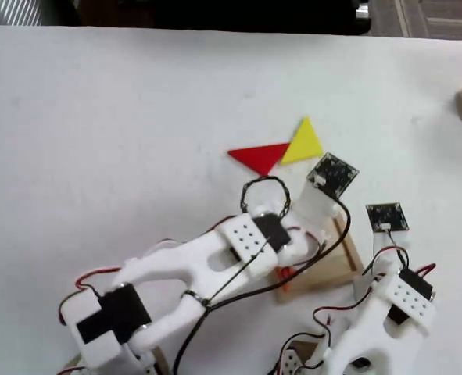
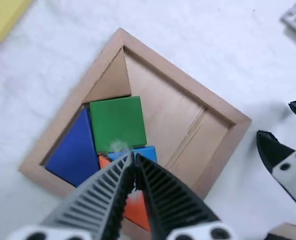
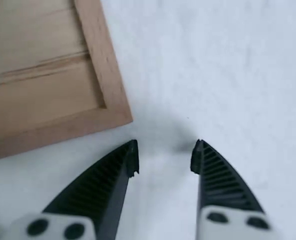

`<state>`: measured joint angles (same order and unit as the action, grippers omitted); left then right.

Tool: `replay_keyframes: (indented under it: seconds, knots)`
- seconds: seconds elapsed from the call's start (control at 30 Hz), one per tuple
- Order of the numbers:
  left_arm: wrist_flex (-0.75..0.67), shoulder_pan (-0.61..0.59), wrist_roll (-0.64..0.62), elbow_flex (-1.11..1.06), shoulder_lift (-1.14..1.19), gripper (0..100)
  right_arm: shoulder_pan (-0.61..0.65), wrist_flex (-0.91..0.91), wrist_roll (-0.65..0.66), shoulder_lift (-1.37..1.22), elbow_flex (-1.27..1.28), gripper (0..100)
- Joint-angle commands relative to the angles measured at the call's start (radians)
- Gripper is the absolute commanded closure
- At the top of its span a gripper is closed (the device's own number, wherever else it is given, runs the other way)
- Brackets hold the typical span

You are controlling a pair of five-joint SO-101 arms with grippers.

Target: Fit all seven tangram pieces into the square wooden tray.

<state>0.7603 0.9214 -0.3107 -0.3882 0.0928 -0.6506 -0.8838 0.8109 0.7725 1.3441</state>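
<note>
Left tool, pinched closed, hovers above the tray.

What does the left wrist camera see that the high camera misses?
Left wrist view: the green square and the blue triangle lying in the tray, with the left hand shut above them. High view: the arms seen from above. Both: the tray, the red triangle and the yellow triangle.

The tray holds green square, blue triangle, orange piece; red triangle and yellow triangle touch outside it
</note>
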Motion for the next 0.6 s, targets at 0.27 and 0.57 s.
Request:
replay_keyframes:
  seconds: [0.27,0.57]
  knots:
    - [-0.226,0.157,0.092,-0.172,-0.054,98,0.008,0.018,0.002,0.03,-0.003,86.3]
    - [-0.091,0.097,0.094,0.026,0.151,98,0.008,0.018,0.002,0.028,-0.003,86.4]
